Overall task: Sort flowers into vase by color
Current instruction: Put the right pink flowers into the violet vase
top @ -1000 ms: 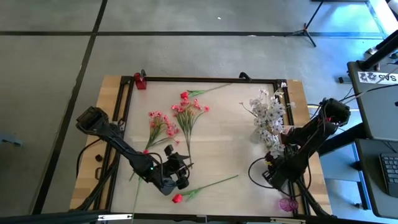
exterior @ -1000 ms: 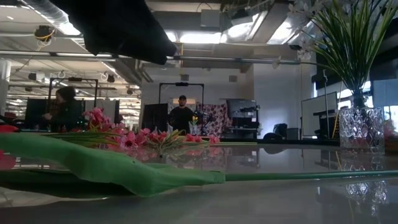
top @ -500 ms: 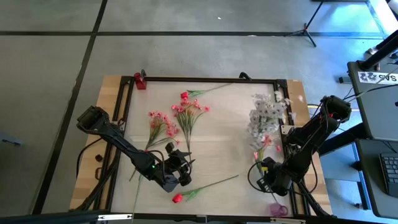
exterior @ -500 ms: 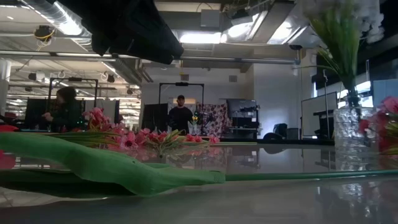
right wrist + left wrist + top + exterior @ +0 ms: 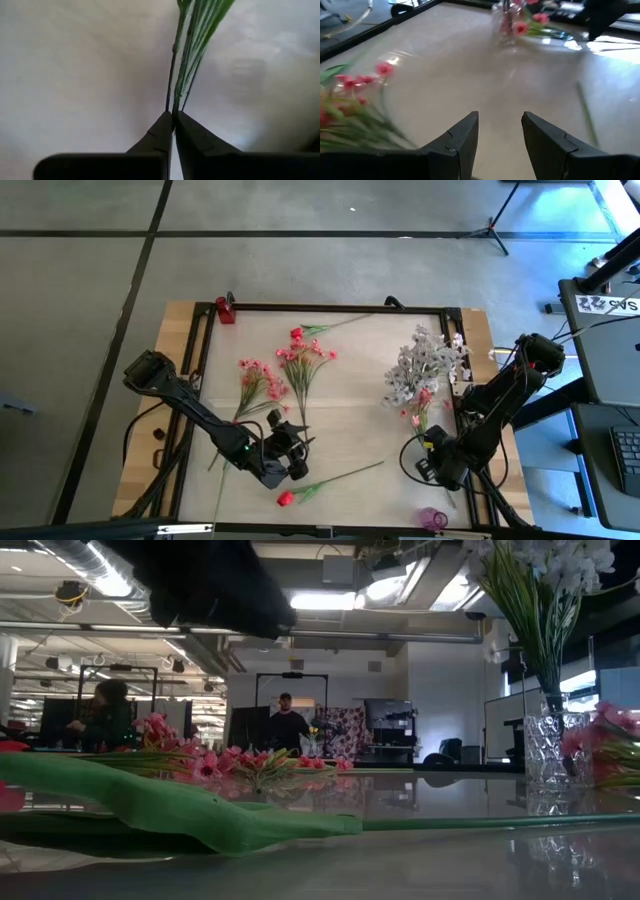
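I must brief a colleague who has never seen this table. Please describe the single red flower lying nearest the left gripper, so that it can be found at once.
Look at the wooden table from above and find the left gripper near its front edge. Just in front of it lies the red flower, its long green stem slanting toward the table's middle. Unlike the pink sprays farther back, it carries one bud.

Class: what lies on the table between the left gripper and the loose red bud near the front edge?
In the high view, only bare tabletop lies between the left gripper and the red bud.
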`<control>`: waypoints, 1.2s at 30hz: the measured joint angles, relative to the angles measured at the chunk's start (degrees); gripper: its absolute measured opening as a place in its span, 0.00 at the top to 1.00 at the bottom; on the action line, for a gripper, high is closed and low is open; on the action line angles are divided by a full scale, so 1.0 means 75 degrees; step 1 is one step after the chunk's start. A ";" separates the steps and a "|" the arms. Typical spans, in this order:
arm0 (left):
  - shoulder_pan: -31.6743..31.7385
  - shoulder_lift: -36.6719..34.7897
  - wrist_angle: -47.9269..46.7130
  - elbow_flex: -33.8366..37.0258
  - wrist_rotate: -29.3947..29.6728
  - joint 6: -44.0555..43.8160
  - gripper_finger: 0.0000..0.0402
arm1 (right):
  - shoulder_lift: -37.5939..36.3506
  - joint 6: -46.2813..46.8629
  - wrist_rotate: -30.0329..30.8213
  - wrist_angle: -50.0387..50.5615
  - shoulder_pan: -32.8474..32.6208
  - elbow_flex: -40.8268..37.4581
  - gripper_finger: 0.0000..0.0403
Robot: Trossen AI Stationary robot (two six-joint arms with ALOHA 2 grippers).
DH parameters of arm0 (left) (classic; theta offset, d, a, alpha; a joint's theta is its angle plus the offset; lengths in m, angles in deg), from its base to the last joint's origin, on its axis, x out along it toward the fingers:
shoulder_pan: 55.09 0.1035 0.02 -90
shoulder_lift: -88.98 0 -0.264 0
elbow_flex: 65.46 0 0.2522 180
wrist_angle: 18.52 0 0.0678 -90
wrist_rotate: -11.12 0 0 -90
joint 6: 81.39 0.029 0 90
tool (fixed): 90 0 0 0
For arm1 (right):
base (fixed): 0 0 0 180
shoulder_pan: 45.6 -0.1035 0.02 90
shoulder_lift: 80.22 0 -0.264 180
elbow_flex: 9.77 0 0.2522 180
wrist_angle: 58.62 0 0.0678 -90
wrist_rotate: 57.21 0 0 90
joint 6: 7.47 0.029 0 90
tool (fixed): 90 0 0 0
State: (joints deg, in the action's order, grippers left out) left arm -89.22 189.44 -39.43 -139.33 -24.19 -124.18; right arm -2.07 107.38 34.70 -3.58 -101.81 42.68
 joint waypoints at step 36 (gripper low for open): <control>-0.0124 0.1571 0.6185 -0.0006 -0.2625 0.3595 0.63 | -0.0836 -0.1376 0.0025 0.0707 0.1370 -0.1199 0.69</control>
State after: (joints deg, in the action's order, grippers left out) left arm -90.15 201.23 6.96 -139.38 -43.89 -97.22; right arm -8.34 97.06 34.88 1.72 -91.53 33.68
